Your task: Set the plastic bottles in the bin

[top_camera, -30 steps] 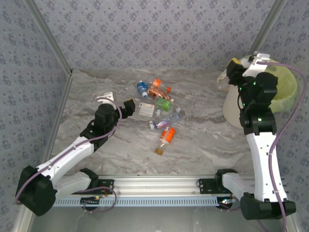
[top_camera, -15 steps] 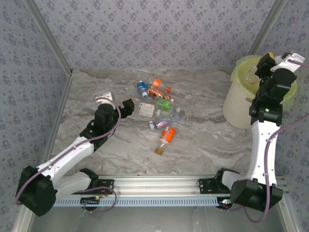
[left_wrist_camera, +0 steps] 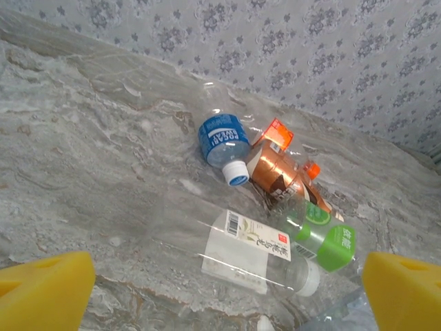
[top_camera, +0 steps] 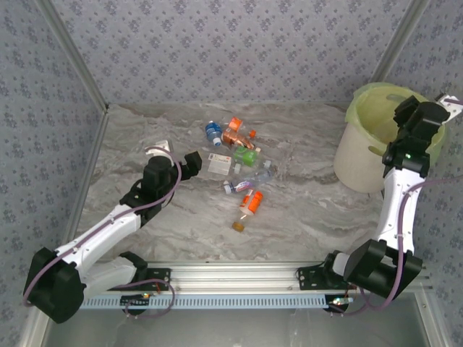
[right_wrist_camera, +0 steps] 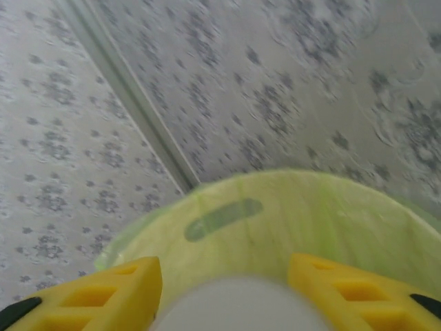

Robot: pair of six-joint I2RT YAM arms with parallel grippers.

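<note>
Grey marbled desk (top_camera: 304, 210), boxed in by floral wallpaper walls (top_camera: 231, 50) and metal corner posts (top_camera: 398, 43); the plastic bottles (top_camera: 246, 154) lie in a loose heap mid-desk, and the bin (top_camera: 358, 155) with its lime-green bag stands at the far right. Your left hand (top_camera: 195, 163) hovers well above the desk just left of the heap, yellow fingers (left_wrist_camera: 48, 289) spread wide, nothing in it. Your right hand (top_camera: 409, 114) hangs over the bin's rim, fingers apart with a pale blurred shape between them, and you cannot tell whether it grips it.
</note>
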